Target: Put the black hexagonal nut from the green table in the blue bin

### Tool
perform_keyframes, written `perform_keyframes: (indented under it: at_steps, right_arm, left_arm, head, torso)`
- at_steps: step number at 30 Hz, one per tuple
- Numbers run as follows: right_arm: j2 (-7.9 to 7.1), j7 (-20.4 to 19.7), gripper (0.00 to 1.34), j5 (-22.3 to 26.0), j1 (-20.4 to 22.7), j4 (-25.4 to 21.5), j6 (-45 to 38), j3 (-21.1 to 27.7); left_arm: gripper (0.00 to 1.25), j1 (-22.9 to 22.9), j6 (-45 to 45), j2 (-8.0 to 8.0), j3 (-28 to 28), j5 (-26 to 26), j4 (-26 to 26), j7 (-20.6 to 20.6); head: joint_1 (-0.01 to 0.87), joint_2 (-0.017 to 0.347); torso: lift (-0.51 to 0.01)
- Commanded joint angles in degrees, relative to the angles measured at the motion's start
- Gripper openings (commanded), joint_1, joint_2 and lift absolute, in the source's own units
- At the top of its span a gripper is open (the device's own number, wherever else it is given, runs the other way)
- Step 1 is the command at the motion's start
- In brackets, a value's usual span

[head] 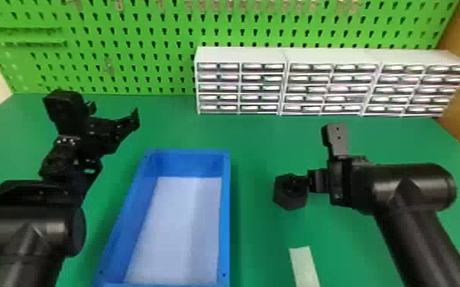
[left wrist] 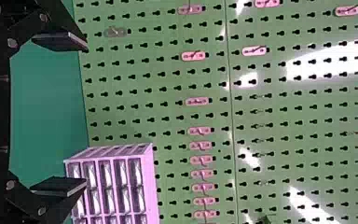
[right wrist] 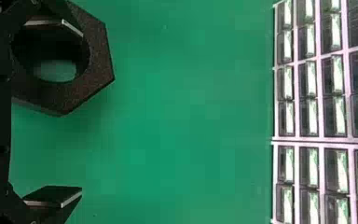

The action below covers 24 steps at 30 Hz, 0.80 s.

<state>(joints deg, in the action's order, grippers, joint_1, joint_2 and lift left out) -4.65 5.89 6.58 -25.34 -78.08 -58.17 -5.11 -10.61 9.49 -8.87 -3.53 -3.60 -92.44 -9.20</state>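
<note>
Nut (head: pixel 289 196): black, hexagonal, outside the bin (head: pixel 223 217); well in from the far edge of the surface (head: pixel 256 133), between the bin's right rim and the right gripper (head: pixel 323 181). Touching the surface or just above: cannot tell.
Right gripper: spread, over the right part of the surface; in the right wrist view, one finger (right wrist: pixel 51 22) at the hole of the nut, the other well apart from it.
Left gripper (head: pixel 114 111): spread, over the left part of the surface, beyond the bin's far left corner; fingers (left wrist: pixel 58 185) wide apart in the left wrist view.
Bin: blue, with pale floor, upright on the surface, left of the nut.
Drawers (head: pixel 240 55): white, in a row along the surface's far edge, toward its right corner.
Pegboard (head: pixel 126 38): green, upright behind the surface's far edge.
Strip (head: pixel 303 265): pale, flat on the surface, right of the bin's near right corner.
</note>
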Motion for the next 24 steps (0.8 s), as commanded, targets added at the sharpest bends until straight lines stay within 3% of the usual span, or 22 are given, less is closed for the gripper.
perform_keyframes:
  at_steps: [1, 15, 24]
  right_arm:
    - [0.08, 0.0, 1.19, -0.52, 0.11, 1.09, 0.69, 0.19]
    - [0.16, 0.18, 1.01, -1.58, 0.03, 2.67, 0.69, -0.16]
    - [0.25, 0.26, 0.64, -2.72, -0.06, 2.76, 0.07, -0.6]
  left_arm:
    - [1.01, -0.03, -0.09, 0.0, -0.07, 0.0, -0.02, -0.03]
    - [1.01, -0.12, -0.09, 0.0, -0.07, 0.26, -0.37, -0.12]
    - [1.01, -0.03, -0.26, 0.0, -0.25, 0.61, -0.37, -0.12]
  head:
    - [0.686, 0.052]
    - [0.686, 0.052]
    - [0.686, 0.052]
  torso:
    - [-0.097]
    - [-0.097]
    - [-0.097]
